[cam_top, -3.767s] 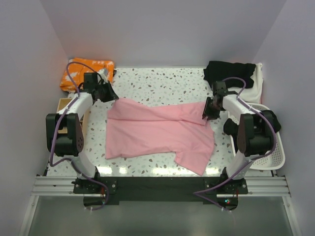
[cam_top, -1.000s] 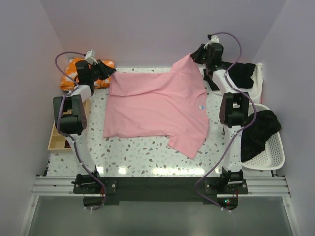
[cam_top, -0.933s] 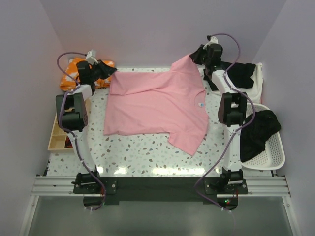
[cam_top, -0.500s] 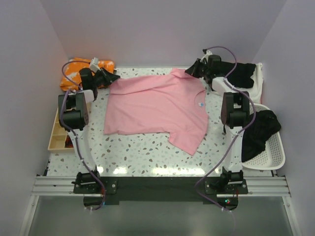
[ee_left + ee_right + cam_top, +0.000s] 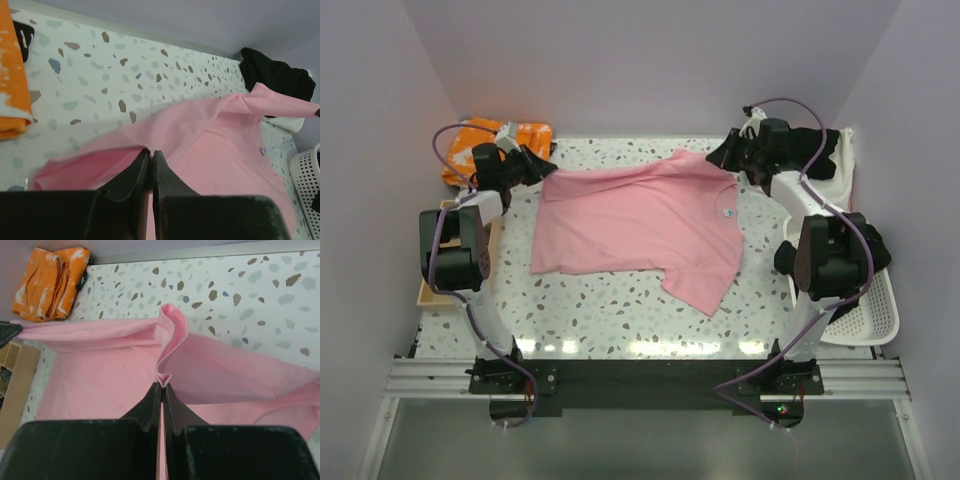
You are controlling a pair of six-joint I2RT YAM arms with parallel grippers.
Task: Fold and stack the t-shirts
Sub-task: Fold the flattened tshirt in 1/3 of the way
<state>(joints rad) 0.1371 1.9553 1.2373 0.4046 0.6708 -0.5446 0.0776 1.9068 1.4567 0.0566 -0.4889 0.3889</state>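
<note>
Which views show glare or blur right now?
Top external: sharp, with bright glare patches on the table along its near edge. Left wrist: the left gripper looks soft close up, while the pink t-shirt reads clearly. Right wrist: the right gripper is similarly soft, and the fold it pinches is crisp.

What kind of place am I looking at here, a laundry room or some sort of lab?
Most likely a lab test booth set up for laundry folding: plain lilac walls box in a speckled table, a pink t-shirt lies spread on it, and a white basket sits alongside.
</note>
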